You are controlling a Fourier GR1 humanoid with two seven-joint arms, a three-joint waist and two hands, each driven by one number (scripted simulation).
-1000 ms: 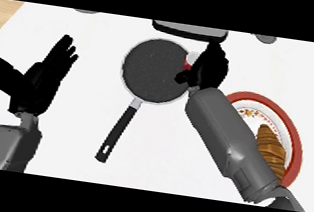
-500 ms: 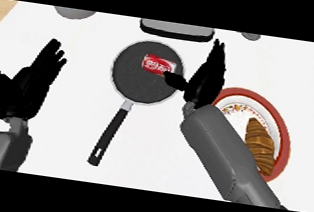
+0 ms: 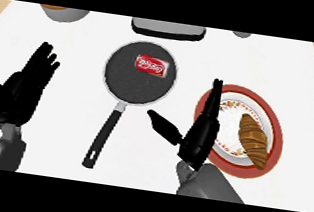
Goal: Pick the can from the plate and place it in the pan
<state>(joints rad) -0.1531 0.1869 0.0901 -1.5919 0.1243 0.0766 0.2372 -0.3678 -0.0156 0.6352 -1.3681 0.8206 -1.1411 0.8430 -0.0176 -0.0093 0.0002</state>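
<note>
A red can (image 3: 151, 66) lies on its side inside the black pan (image 3: 122, 85), toward the pan's far right. The pan's black handle (image 3: 103, 138) runs toward me. My right hand (image 3: 199, 134) is open with straight fingers, held edge-on between the pan handle and the plate (image 3: 264, 110), well short of the can. The red-rimmed plate at the right holds a croissant (image 3: 252, 138). My left hand (image 3: 16, 91) rests open at the left, fingers up.
A grey appliance (image 3: 168, 29) stands at the back centre. A bowl (image 3: 63, 12) sits at the back left and another object (image 3: 244, 34) at the back right. Wooden floor shows past both side edges of the white counter.
My right hand let go of the can in the pan and drew back toward me, now open beside the plate. The view shifted, so the pan appears slightly farther left.
</note>
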